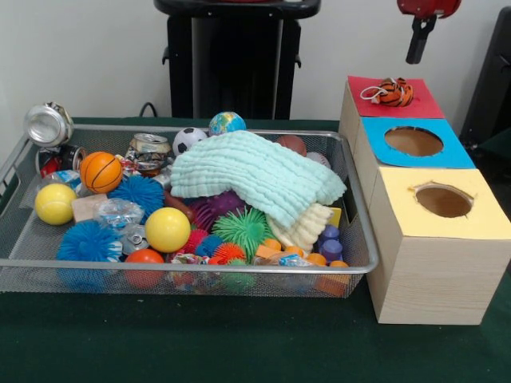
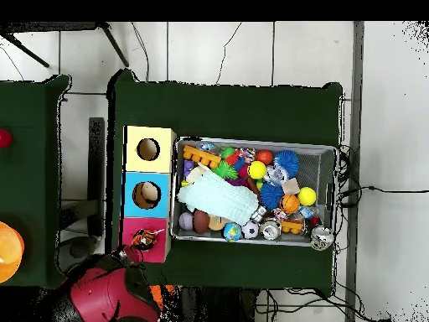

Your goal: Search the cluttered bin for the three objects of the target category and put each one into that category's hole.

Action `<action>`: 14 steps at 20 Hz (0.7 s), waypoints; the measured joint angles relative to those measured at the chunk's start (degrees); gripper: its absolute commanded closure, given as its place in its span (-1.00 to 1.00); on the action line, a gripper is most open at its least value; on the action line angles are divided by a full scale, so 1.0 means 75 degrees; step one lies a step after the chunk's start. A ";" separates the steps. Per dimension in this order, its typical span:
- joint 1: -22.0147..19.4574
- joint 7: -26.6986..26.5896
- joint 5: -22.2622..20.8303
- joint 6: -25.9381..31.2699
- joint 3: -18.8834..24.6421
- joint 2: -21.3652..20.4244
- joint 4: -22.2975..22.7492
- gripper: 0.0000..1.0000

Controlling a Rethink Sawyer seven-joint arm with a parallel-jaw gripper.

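Note:
The silver wire-mesh bin is full of toys: yellow balls, an orange basketball, a soccer ball, a globe ball, spiky balls and crushed cans. A pale green cloth lies over the middle. It also shows in the overhead view. Beside the bin stands a wooden box with a red, a blue and a yellow top. An orange striped toy lies on the red top. My gripper hangs above it, apart from it.
A crushed silver can rests at the bin's far corner rim. The red arm sits by the box's red end. The blue and yellow tops have open round holes. The table is dark green.

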 measured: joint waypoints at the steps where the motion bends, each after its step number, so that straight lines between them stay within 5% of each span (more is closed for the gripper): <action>1: 0.0009 0.0000 -0.0036 0.0000 -0.0040 0.0024 -0.0041 1.00; 14: 0.0063 0.0000 -0.0160 -0.0002 -0.0357 0.0463 -0.0331 1.00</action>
